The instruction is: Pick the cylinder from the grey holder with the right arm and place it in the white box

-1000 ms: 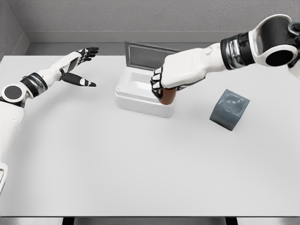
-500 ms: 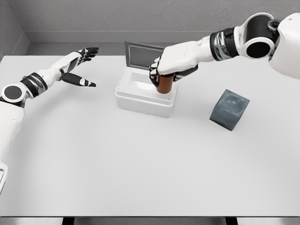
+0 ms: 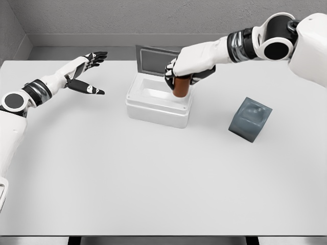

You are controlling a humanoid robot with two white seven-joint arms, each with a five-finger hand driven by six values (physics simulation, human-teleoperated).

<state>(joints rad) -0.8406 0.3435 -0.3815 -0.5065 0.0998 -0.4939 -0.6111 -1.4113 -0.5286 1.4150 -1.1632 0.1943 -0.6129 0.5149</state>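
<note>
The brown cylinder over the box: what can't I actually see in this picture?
Head view:
- Top of the cylinder: covered by the right hand.
- Floor of the white box: partly hidden by its walls, the cylinder and the hand.
- Whether the cylinder touches the box: cannot tell.
- Hollow of the grey holder: too blurred.

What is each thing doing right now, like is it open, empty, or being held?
White box: lid up, open, nothing seen resting inside.
Cylinder: upright, gripped by the right hand, over the box's right side.
Grey holder: empty, tilted on the table.
Right hand: closed around the cylinder.
Left hand: open, fingers spread, holding nothing, above the table.
</note>
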